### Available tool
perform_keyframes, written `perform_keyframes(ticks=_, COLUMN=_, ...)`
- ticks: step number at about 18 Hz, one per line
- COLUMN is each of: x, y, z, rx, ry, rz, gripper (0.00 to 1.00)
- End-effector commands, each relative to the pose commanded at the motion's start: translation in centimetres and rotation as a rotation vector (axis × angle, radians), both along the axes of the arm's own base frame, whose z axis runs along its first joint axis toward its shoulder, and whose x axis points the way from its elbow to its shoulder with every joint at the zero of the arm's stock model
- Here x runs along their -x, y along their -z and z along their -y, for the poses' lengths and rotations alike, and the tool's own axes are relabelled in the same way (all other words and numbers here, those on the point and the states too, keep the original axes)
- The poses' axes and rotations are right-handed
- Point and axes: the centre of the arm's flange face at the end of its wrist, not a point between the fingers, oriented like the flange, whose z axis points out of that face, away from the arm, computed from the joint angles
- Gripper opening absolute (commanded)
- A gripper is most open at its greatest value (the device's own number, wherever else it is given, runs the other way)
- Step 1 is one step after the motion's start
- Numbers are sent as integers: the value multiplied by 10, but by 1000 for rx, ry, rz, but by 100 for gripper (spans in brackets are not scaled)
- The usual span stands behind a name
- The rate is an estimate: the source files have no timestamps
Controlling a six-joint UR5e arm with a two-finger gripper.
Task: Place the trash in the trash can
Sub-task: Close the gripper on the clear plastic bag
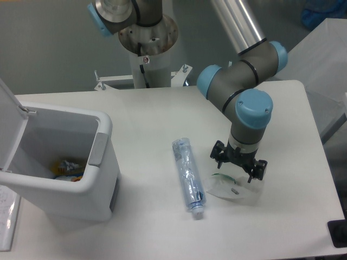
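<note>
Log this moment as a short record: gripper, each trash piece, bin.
gripper: open, directly over the wrapper, nothing held
wrapper: crumpled, on table, right of bottle
bottle: flattened, lying on table, white cap toward the near edge
trash can: lid open, some colourful litter inside
table: white

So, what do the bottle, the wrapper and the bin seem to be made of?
Bottle: likely thin clear plastic with a bluish tint, flattened and creased, with a white cap.
Wrapper: probably thin clear-white plastic film, crumpled, with a green bit.
Bin: apparently rigid white plastic, smooth with rounded corners.
</note>
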Motion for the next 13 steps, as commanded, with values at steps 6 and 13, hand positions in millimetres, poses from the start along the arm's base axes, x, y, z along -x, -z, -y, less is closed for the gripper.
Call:
perform_keyframes(ticks=6, x=-5, y=-6, z=-13, rx=-26, ry=22, rz=-42, gripper=100)
perform_keyframes(ticks=13, x=-12, y=12, z=-21, rx=8, ry=68, rz=-53, gripper=96)
